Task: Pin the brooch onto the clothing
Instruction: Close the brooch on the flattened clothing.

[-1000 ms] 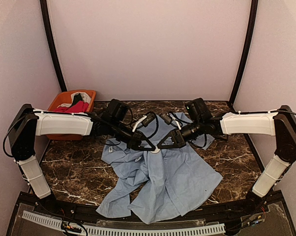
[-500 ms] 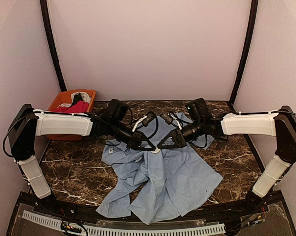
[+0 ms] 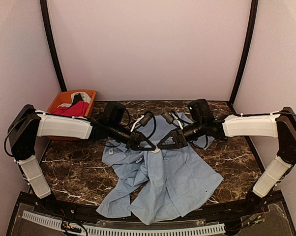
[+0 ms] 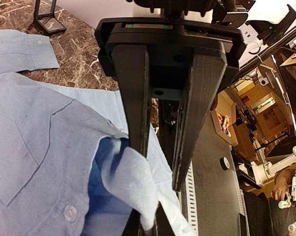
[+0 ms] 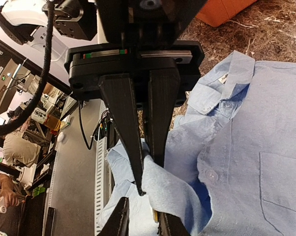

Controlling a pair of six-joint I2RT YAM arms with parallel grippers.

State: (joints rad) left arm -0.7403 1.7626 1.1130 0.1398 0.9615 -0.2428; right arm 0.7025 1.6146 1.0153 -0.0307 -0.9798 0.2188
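Light blue fabric is being seen crumpled across the middle of the dark marble worktop [image 3: 69,167]. This is the shirt [image 3: 177,182], lying between the two arms. A raised fold near its buttoned front is being met by both claws from opposite sides, their tips almost touching. The left claw [image 3: 152,147] is being held pressed together on that fold, with the cloth being pinched between its fingers. At the right claw [image 3: 160,146] a narrow gap is being shown between the fingers, and the fold is bunched at their tips. Whether the cloth is being gripped there cannot be told. An orange bin [image 3: 91,98] of red, black and white garments is being seen at the far left corner, well apart from the shirt.
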